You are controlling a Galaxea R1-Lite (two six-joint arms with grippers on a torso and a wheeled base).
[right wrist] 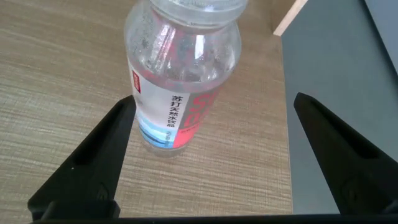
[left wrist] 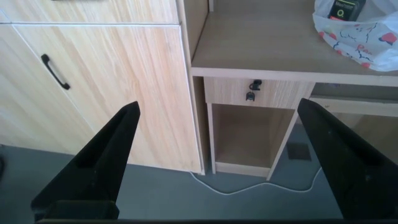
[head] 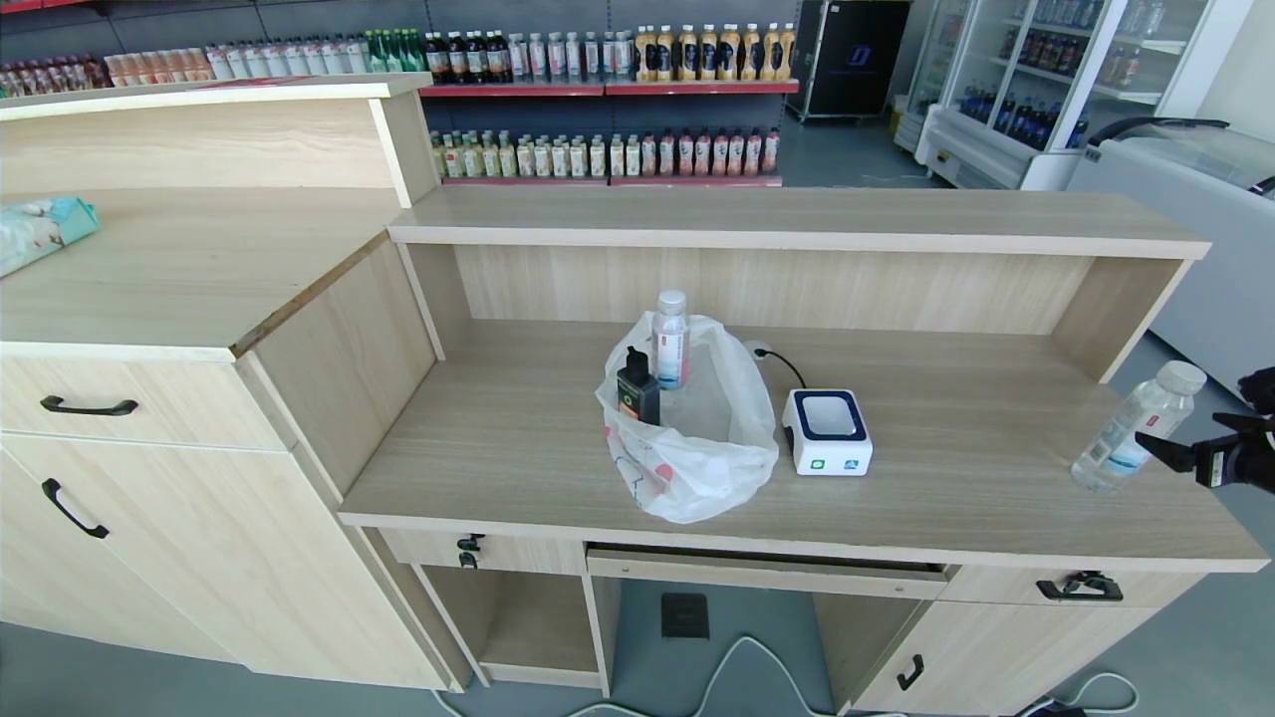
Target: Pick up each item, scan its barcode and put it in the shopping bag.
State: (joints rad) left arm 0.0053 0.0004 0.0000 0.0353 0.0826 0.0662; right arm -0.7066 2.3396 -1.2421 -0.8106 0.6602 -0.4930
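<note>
A white shopping bag (head: 697, 448) stands open on the wooden desk (head: 498, 438), with a black bottle (head: 637, 390) and a clear bottle with a red and blue label (head: 670, 341) upright inside it. Just to its right sits the white barcode scanner (head: 827, 430). A clear water bottle (head: 1136, 430) stands near the desk's right end. My right gripper (head: 1195, 450) hovers at that bottle's right side, open, and the water bottle (right wrist: 180, 74) lies just ahead of its spread fingers (right wrist: 93, 162). My left gripper (left wrist: 219, 106) is open and holds nothing, high in front of the desk.
A raised counter shelf (head: 797, 219) overhangs the back of the desk. The scanner's black cable (head: 782, 363) runs behind the bag. A teal tissue pack (head: 40, 229) lies on the higher left counter. The desk's right edge (right wrist: 283, 124) is close to the water bottle.
</note>
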